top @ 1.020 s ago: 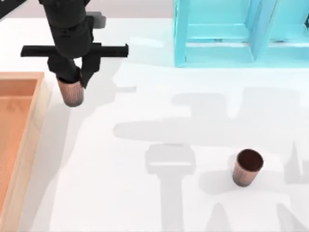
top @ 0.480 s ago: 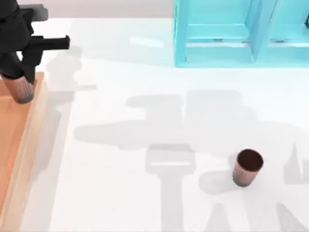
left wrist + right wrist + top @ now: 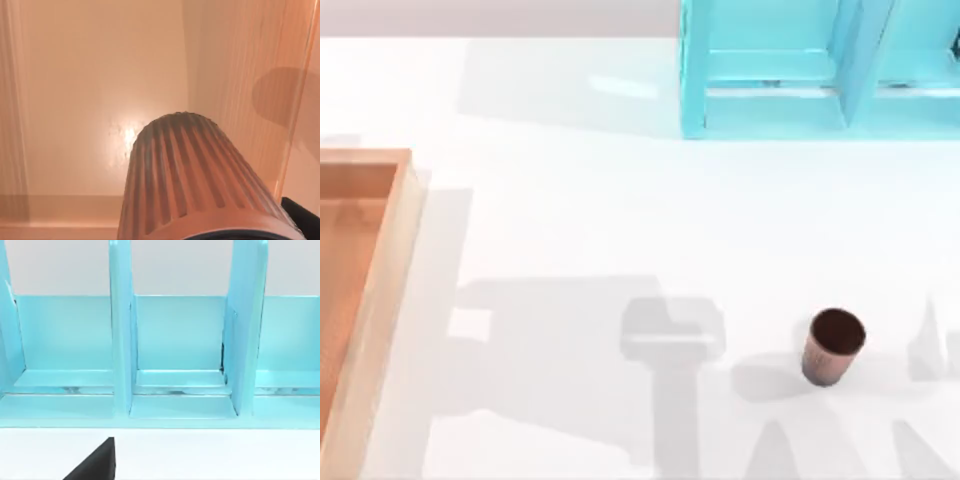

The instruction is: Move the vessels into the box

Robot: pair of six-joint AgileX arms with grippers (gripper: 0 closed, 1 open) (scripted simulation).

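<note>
Left wrist view: a cup [image 3: 192, 180] sits close under the camera over the box [image 3: 90, 75] floor, above it, contact not visible. A dark bit of the left hand [image 3: 302, 220] shows beside the cup; can't tell if it's pinching. Top view: second cup [image 3: 833, 346] upright on the white tabletop [image 3: 620, 220], lower right, well apart from the box [image 3: 380, 290] at the left edge. Cyan shelf [image 3: 820, 70] at the back right. Right hand [image 3: 95, 462]: a dark sliver, state unclear.
</note>
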